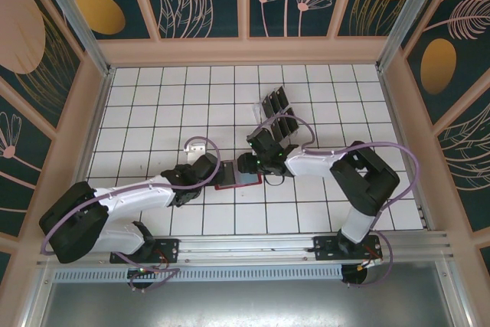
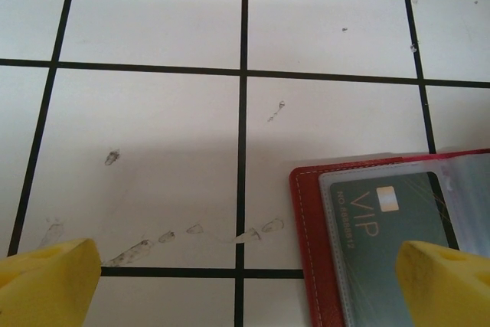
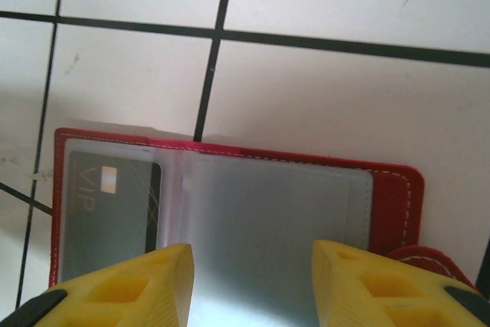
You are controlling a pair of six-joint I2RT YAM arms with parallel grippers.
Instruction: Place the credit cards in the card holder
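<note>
The card holder (image 1: 239,182) lies open at the centre of the top view, with one credit card (image 3: 107,216) pocketed. The left gripper (image 2: 249,285) is wide, the right gripper (image 3: 253,281) half-spread, both empty. Next is probably to fetch another card from the rack (image 1: 277,116) at upper centre.

Your left arm (image 1: 134,195) and right arm (image 1: 318,162) share white shells over black joints, each trailed by a looping lilac cable (image 1: 200,138) and bolted on a black base (image 1: 157,250). The left gripper (image 2: 245,258) and right gripper (image 3: 253,254) carry blocky bright-yellow fingers (image 3: 130,285), the right pair showing moulded recesses and black backing.
</note>
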